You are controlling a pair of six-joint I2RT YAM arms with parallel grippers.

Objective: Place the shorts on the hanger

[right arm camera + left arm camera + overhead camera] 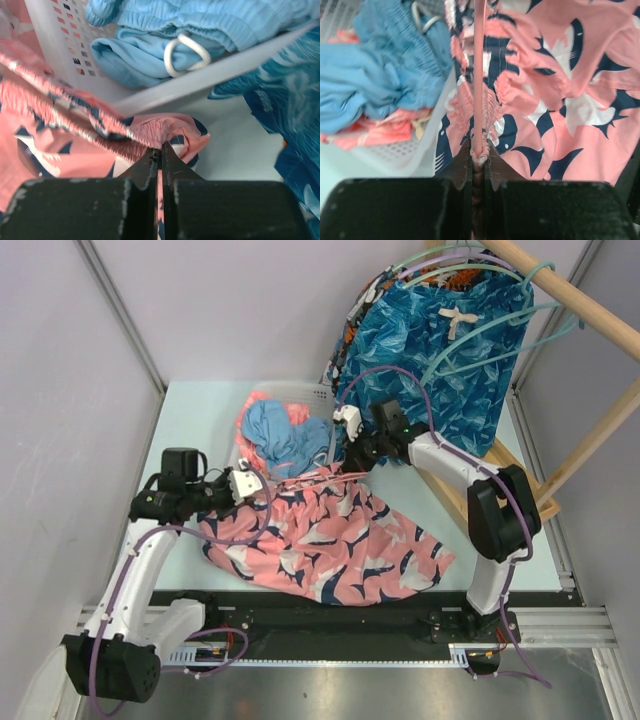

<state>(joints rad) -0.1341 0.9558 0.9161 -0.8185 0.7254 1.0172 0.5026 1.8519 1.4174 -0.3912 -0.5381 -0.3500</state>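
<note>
shorts: the coral-pink shorts (330, 540) with navy and white fish are spread on the table (200, 410), middle of the top view, sagging toward 5 o'clock. The gathered waistband runs along the 12 o'clock edge, stretched between the two grippers.
hanger: the hangers I can pick out are on the wooden rail. Whether there is also one along the waistband, with a hook and the rest of a frame, I can't make out.
left gripper: the left gripper (479, 157) is at the 9 o'clock end of the waistband. Its jaws are pinched tight on the end of the waistband, with bunched fabric right under it.
right gripper: the right gripper (161, 150) is at the 3 o'clock end, with its jaws closed all the way on a fold of the waistband corner.
basket: the white laundry basket (320, 395) sits just beyond the waistband at 12 o'clock, with a light-blue garment (285, 435) piled in it.
background: blue leaf-print shorts (440, 350) hang off a wooden rail (590, 310) at about 1 o'clock.
</note>
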